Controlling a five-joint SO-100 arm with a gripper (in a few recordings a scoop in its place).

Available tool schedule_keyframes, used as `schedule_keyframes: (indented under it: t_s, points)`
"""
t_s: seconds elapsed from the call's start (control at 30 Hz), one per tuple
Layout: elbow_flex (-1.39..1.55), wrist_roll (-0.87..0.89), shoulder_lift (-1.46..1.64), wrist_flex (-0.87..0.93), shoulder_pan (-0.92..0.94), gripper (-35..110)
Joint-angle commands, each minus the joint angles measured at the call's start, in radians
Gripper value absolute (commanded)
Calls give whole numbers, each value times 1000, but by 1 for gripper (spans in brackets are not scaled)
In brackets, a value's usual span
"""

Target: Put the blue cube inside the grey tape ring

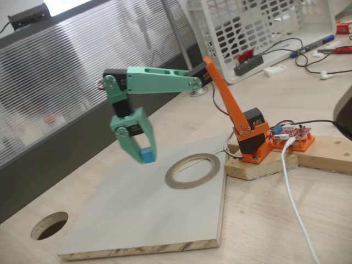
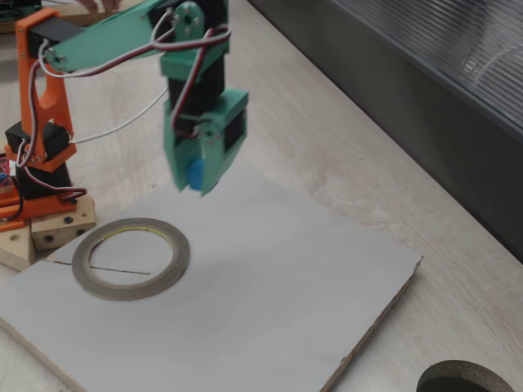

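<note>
One blue cube (image 1: 147, 155) sits clenched in the tool (image 1: 144, 157), beside one grey tape ring (image 1: 193, 170).

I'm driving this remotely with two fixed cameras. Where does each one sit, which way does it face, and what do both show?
A fixed view: stands off the board's front corner, looking across at the orange base; whole arm shows, gripper raised, grey tape ring right of it.
Another fixed view: stands high off the end away from the base, looking down the board; green forearm and gripper show.
Shared: blue cube held between the jaws above the board, outside the grey tape ring.
</note>
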Motion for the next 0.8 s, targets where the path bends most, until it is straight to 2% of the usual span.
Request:
schedule_keyframes:
  t_s: [0.0, 0.2, 0.33, 0.47, 0.77]
  points:
    - [324, 15, 179, -133, 115, 3]
    - [802, 15, 400, -364, 170, 3]
    - [991, 15, 511, -494, 172, 3]
    - [1086, 15, 557, -565, 172, 3]
    - [1095, 17, 552, -578, 172, 3]
